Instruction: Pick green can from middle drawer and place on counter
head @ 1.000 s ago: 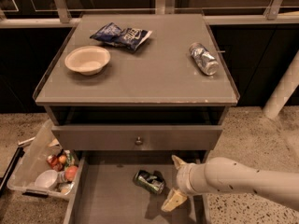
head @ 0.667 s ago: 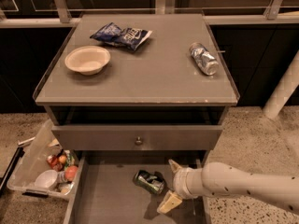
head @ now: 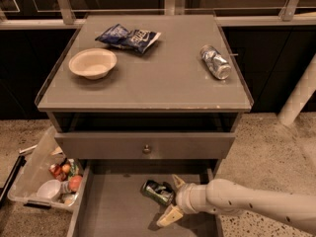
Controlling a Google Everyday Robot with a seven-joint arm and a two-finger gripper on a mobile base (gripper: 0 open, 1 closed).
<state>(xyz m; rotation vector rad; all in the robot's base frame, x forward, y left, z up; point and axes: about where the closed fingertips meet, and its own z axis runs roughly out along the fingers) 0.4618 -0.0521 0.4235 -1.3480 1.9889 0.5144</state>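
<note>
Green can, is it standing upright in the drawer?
No, the green can lies on its side on the drawer floor, by the open gripper.

One camera looks down from high in front of the counter [head: 163,80] (fairly near); the gripper [head: 172,200] is at lower centre of the frame.

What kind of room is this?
Probably a snack or break area: the counter holds a white bowl, chip bag and dented can, and a bin of food sits on the floor. The open end effector is in the middle drawer, beside the green can.
</note>
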